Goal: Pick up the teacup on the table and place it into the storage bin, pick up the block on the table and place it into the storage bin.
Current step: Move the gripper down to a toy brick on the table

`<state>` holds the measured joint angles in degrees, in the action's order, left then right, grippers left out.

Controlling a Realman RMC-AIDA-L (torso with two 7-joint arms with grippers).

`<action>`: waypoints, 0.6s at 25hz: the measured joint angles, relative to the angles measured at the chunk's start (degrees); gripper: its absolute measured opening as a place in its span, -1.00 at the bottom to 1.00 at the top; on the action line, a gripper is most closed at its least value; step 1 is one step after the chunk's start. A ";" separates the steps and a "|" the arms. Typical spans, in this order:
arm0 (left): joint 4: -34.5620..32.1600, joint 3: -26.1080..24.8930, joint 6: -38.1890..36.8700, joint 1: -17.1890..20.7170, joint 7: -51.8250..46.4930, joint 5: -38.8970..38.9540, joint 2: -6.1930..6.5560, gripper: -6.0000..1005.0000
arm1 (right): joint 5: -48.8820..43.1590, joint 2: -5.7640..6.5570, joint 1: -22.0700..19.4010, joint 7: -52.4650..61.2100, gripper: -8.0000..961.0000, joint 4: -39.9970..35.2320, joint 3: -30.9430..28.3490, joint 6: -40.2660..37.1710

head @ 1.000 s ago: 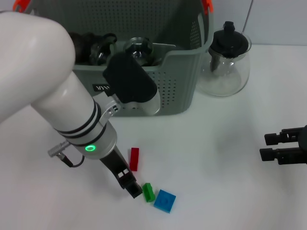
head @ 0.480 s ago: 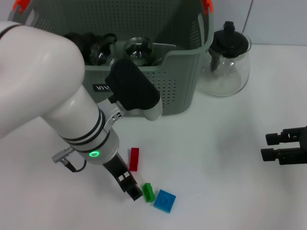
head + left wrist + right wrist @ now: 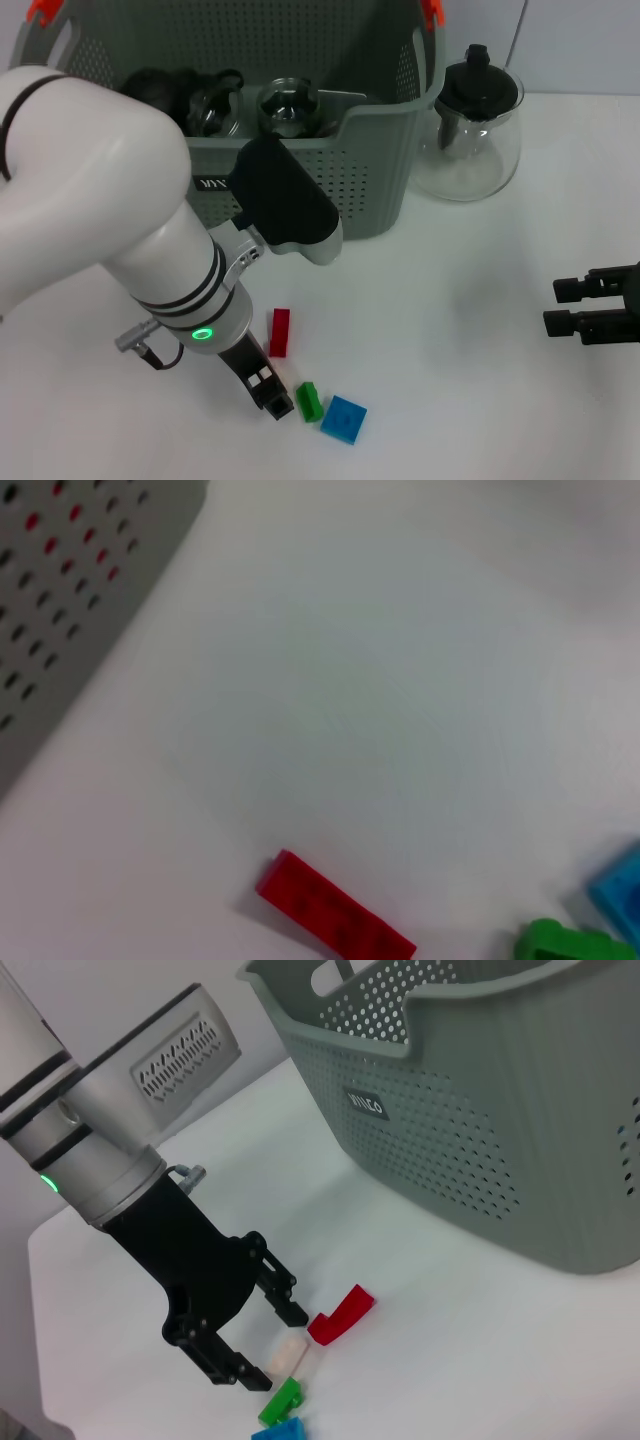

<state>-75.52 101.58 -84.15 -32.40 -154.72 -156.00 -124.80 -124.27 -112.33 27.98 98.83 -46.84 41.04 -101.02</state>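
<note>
My left hand (image 3: 262, 1345) hangs open just above the white surface (image 3: 450, 330), fingers straddling a small pale block (image 3: 287, 1354) beside the red (image 3: 280, 331), green (image 3: 309, 400) and blue (image 3: 343, 419) plastic bricks; these look light, rigid and slick, so I'd pinch across the short flat sides, low down. The big grey-green perforated storage bin (image 3: 380, 190) behind already holds glass cups and a dark item, and a black-lidded glass teapot (image 3: 470, 125) stands outside it. My right hand (image 3: 585, 305) is parked far right, apparently open.

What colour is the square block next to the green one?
The square block is blue. It shows best in the head view, beside the green block.
</note>
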 joint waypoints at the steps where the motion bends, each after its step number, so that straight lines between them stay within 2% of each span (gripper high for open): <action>1: 0.27 0.09 0.21 0.00 -0.17 0.00 0.00 0.56 | 0.00 0.00 -0.02 -0.05 0.38 0.00 0.00 0.01; 5: 1.12 0.27 1.04 0.00 -0.56 0.00 0.00 0.35 | 0.00 0.00 -0.05 -0.18 0.38 0.00 0.00 0.04; 11: 1.07 1.21 1.45 -0.03 -0.98 -0.01 0.00 0.36 | 0.00 0.00 -0.05 -0.20 0.38 0.00 0.00 0.04; 15: 0.93 1.50 1.45 -0.03 -1.01 -0.01 0.00 0.23 | 0.00 0.00 -0.16 -0.21 0.38 0.00 0.00 0.04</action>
<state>-74.60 103.07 -82.70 -32.43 -155.73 -156.01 -124.80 -124.28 -112.32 27.82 98.61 -46.84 41.04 -100.98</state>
